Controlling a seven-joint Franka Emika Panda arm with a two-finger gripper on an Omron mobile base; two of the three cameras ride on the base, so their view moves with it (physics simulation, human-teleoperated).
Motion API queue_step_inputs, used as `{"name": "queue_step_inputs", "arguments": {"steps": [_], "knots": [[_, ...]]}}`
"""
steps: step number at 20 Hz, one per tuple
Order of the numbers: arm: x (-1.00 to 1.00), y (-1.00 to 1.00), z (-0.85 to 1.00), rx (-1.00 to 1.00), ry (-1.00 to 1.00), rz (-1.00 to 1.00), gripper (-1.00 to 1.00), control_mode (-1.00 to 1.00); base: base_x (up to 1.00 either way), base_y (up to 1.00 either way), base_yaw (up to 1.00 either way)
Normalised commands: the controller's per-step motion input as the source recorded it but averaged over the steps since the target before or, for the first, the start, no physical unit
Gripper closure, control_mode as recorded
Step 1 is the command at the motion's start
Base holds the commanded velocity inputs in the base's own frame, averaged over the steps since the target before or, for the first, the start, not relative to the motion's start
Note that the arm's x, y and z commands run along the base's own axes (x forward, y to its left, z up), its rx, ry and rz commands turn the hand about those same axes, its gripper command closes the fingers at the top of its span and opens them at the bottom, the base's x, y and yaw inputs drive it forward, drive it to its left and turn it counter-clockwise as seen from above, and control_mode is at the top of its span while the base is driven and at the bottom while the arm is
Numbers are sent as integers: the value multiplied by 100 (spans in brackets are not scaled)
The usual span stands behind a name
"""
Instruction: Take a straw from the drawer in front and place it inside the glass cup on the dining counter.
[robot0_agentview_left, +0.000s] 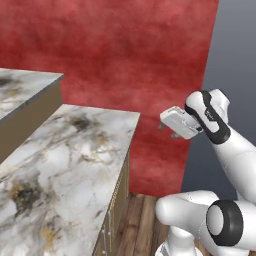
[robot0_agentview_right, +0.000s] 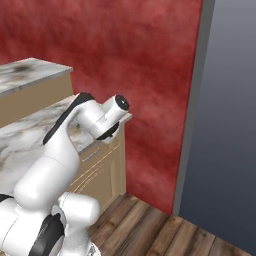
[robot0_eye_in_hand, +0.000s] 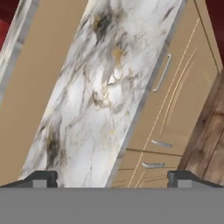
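A mottled red wall (robot0_agentview_left: 125, 55) is seen across the back of the room, met on the right by a plain grey-blue wall (robot0_agentview_right: 230, 125). The floor (robot0_agentview_right: 165, 232) is laid with dark brown wooden planks. A marble-topped cabinet (robot0_agentview_left: 65, 165) veined in black and gold is set against the red wall, its tan panelled fronts fitted with slim metal handles (robot0_eye_in_hand: 162, 72), and a higher marble-topped ledge (robot0_agentview_left: 20, 87) with tan sides is seen behind it.

I see evenly lit, rendered pictures with soft, flat light and no glare. The red wall (robot0_agentview_left: 115, 55) looks mottled but bright. Beside it, the marble counter top (robot0_agentview_left: 60, 170) casts only faint shading on its tan side. Textures are slightly soft; edges show no bending.
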Motion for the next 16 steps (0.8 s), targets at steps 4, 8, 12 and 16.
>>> {"name": "queue_step_inputs", "arguments": {"steps": [4, 8, 12, 16], "knots": [[0, 2, -29, 3, 0, 0, -100, -100, 0, 0, 0], [0, 1, -18, 5, 0, 0, -100, -100, 0, 0, 0], [0, 0, -11, 8, 0, 0, -100, -100, 0, 0, 0], [0, 0, -11, 13, 0, 0, -100, -100, 0, 0, 0]]}}
